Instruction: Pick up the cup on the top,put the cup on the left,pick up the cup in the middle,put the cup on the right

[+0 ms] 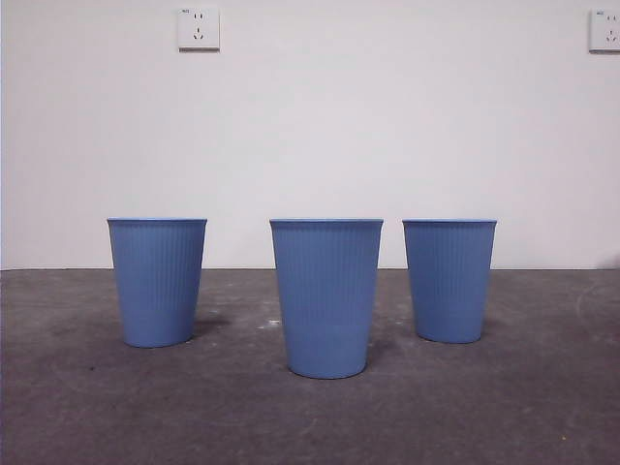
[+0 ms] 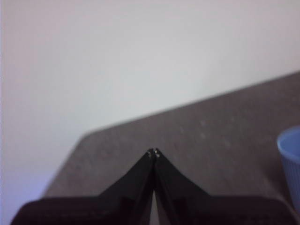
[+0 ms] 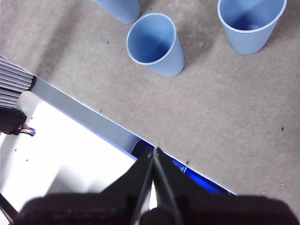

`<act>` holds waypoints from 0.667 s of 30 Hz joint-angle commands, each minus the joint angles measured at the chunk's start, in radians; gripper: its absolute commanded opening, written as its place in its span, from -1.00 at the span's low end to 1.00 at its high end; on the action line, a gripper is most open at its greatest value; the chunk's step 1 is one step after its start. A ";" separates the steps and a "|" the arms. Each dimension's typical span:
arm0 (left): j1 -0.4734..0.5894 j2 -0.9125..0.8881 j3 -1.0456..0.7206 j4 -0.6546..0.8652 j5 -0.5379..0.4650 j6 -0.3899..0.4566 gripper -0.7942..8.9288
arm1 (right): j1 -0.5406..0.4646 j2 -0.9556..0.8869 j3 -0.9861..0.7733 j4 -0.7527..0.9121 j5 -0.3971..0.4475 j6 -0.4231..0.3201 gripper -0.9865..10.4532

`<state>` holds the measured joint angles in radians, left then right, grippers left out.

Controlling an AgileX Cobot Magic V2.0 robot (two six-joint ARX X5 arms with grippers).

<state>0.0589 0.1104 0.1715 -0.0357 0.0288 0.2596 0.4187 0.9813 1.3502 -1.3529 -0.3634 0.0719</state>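
Three blue cups upright on the table, both tools closed and holding nothing.

Front view: left cup (image 1: 156, 281), middle cup (image 1: 326, 296) and right cup (image 1: 449, 279) stand apart on the grey table (image 1: 542, 407); no readable writing; two wall sockets (image 1: 199, 28) above.
Left wrist view: left tool (image 2: 154, 153) tips together, one cup's rim at the picture's edge.
Right wrist view: right tool (image 3: 153, 151) tips together, above the table's edge, well apart from the cups.

Front view: low, level across the table (image 1: 77, 407), facing the wall, close to three cups. Left wrist view: low over the table, looks toward wall past closed left end effector (image 2: 153, 153). Right wrist view: high, steeply down past closed right end effector (image 3: 153, 150); shares the cups with front.
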 commanded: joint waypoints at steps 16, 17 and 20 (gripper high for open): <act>0.008 -0.107 -0.147 -0.205 0.002 -0.090 -0.84 | 0.001 -0.001 -0.005 0.009 0.003 0.008 -0.82; 0.008 -0.107 -0.147 -0.205 0.002 -0.095 -0.84 | 0.002 -0.001 -0.005 0.010 0.003 0.008 -0.82; 0.008 -0.107 -0.146 -0.204 0.001 -0.101 -0.84 | 0.001 -0.001 -0.005 0.010 0.003 0.008 -0.82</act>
<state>0.0643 0.0063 0.0357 -0.2363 0.0292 0.1707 0.4187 0.9813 1.3502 -1.3525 -0.3634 0.0723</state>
